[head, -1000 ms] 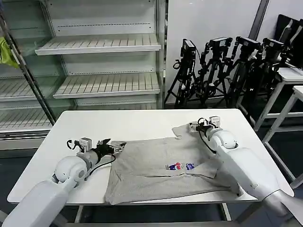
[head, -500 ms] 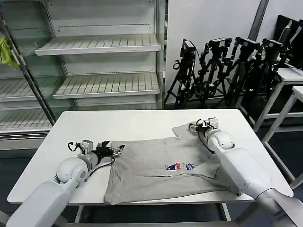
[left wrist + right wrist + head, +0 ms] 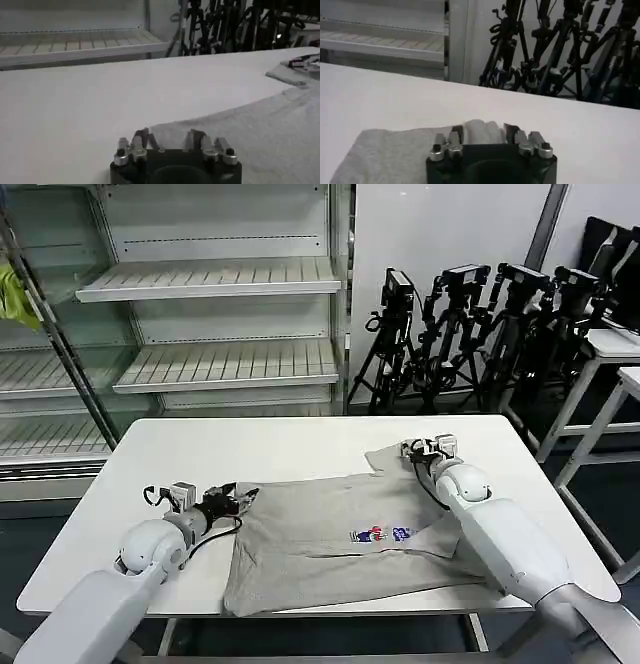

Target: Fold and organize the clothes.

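Note:
A light grey T-shirt (image 3: 340, 539) with a small multicoloured chest print lies spread on the white table (image 3: 250, 449). My left gripper (image 3: 238, 498) lies low at the shirt's left corner, nearly shut, and the cloth edge (image 3: 170, 131) sits between its fingers. Over at the far right sleeve (image 3: 385, 456) is my right gripper (image 3: 408, 449), also nearly shut. In the right wrist view a bunched fold of the sleeve (image 3: 482, 131) rises between its fingers. Both forearms rest close to the tabletop.
An empty white shelf unit (image 3: 210, 314) stands behind the table. Black tripods (image 3: 470, 324) crowd the back right. A small yellow-green cloth (image 3: 15, 296) hangs at the far left. Another white table (image 3: 615, 344) stands at the right edge.
Both grippers have shifted slightly, the left one drawing down and towards the table's left side. The shirt's left corner has stayed in place.

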Available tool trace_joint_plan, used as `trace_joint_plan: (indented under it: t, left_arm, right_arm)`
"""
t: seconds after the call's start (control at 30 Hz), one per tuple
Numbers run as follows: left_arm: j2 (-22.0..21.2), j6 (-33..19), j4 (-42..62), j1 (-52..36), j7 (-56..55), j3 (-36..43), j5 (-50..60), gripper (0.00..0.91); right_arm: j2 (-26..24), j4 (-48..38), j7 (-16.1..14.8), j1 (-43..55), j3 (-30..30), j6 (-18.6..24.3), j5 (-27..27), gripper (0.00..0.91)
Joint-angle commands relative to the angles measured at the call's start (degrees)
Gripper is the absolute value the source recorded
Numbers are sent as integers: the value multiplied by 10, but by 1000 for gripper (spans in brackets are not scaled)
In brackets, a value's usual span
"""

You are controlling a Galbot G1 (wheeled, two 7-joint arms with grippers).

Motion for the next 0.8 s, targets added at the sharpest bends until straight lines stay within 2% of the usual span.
trace_joint_plan:
  t: [0.03,0.57,0.8]
  left_arm:
    - [1,-1,4,0,4,1,4,50]
    - [-1,-15,2,3,9,-2,9,40]
    - [-1,-19,-22,7,5,-17,8,40]
  right_arm:
    - [2,-2,0,-3,0,-3,-3,0]
    - [-7,20,3,-8,3,10,-3,0]
    - [-21,64,11,-13,24,17,14,0]
